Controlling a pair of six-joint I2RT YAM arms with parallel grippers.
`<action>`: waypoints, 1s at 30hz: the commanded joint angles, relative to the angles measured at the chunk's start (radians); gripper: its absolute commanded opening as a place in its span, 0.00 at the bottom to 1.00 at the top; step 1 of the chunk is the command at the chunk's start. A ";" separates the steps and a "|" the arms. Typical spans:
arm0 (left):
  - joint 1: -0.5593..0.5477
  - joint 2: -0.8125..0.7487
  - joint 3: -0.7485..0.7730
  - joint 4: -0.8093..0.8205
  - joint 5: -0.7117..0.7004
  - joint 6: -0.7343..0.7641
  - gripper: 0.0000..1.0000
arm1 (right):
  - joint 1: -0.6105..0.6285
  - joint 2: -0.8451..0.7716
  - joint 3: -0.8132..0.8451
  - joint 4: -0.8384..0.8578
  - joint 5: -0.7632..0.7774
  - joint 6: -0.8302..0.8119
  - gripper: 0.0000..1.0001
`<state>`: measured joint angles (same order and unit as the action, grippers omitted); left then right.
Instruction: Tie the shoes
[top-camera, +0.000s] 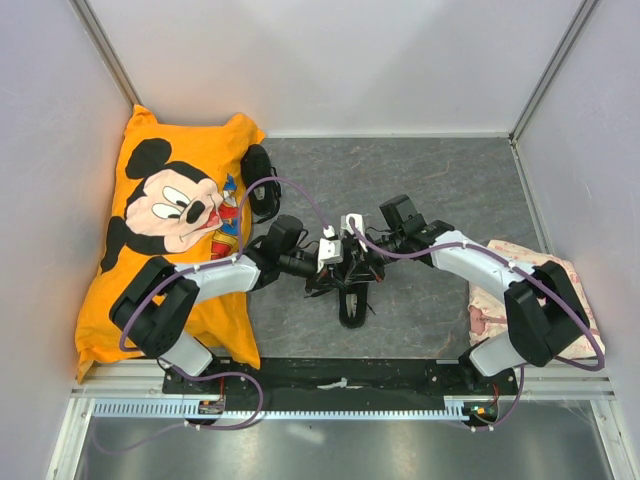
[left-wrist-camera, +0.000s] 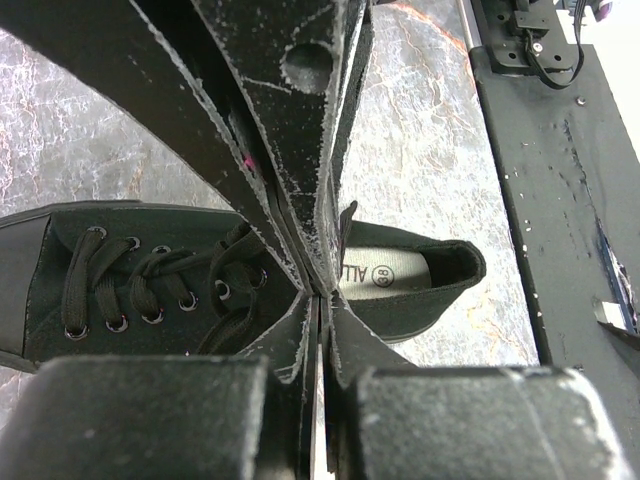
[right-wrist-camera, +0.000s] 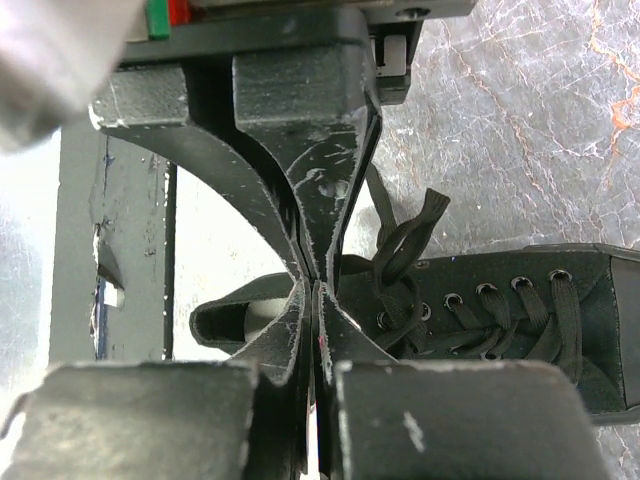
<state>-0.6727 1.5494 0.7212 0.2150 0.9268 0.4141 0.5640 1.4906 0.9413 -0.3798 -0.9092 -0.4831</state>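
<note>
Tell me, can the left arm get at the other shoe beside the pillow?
Probably yes. That shoe lies uncovered at the pillow's edge, on the left arm's side; only the arm's own purple cable arcs near it.

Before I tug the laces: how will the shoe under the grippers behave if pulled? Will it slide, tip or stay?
The shoe looks small and made of soft canvas, so it is probably light. It may well slide or lift on the smooth marbled surface. It sits flat on its sole, so rolling seems unlikely. Its thin laces look floppy and should give little resistance.
</note>
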 joint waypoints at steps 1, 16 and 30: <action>0.013 -0.005 0.031 0.009 0.021 0.014 0.15 | 0.005 -0.001 0.030 0.021 -0.031 -0.003 0.00; 0.039 -0.144 -0.124 0.202 -0.138 -0.259 0.55 | -0.024 -0.081 -0.133 0.304 0.013 0.354 0.00; -0.001 -0.120 -0.137 0.310 -0.170 -0.405 0.57 | -0.024 -0.085 -0.167 0.372 0.041 0.452 0.00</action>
<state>-0.6624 1.4265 0.5945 0.4538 0.7753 0.0555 0.5411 1.4277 0.7822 -0.0597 -0.8688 -0.0650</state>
